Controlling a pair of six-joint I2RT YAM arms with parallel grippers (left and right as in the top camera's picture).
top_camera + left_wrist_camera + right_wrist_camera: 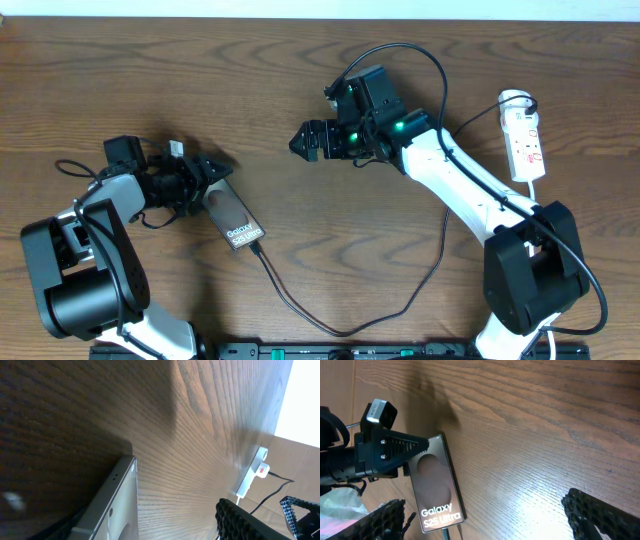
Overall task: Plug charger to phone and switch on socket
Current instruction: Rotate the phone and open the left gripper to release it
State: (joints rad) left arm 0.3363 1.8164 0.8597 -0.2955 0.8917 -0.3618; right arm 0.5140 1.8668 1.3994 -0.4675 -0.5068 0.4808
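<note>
The phone point(235, 218) lies flat at the left, its brownish face showing "Galaxy S25 Ultra" in the right wrist view point(435, 490). The charger point(300, 310), a thin black cable, runs from the phone's near end in a loop across the front of the table; its connector tip point(446, 533) sits in the phone's port. My left gripper point(210, 180) is open at the phone's far end, one finger beside the phone's edge point(120, 510). My right gripper point(300, 142) is open and empty, hovering right of the phone. The socket point(526, 135), a white power strip with red marks, lies at the far right.
The charger cable passes under the right arm to the socket's far end point(260, 467). The socket's white cord point(535, 190) trails toward the right arm's base. The table's far edge runs along the top of the overhead view.
</note>
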